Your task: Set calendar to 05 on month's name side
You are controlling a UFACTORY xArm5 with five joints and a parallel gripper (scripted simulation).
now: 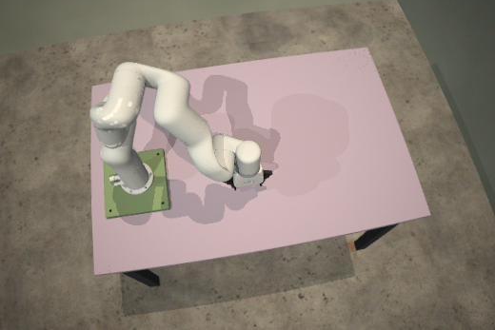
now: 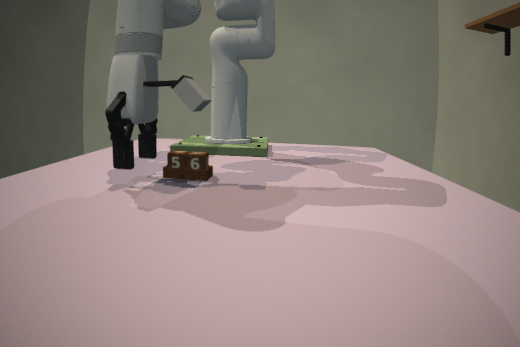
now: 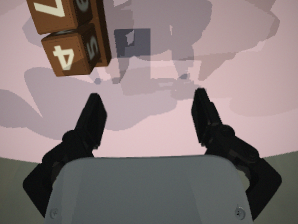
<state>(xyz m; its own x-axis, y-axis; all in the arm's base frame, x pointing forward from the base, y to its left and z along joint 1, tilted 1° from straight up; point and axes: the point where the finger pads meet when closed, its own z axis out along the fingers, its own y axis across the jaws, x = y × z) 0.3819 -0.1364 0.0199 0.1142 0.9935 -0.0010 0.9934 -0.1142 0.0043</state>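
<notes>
Sitting on the pink worktop, the brown tray holds two cubes side by side, the left one showing 5 and the right one showing 6 in the exterior view. Beside them, the hand is spread wide, gripping nothing.
</notes>
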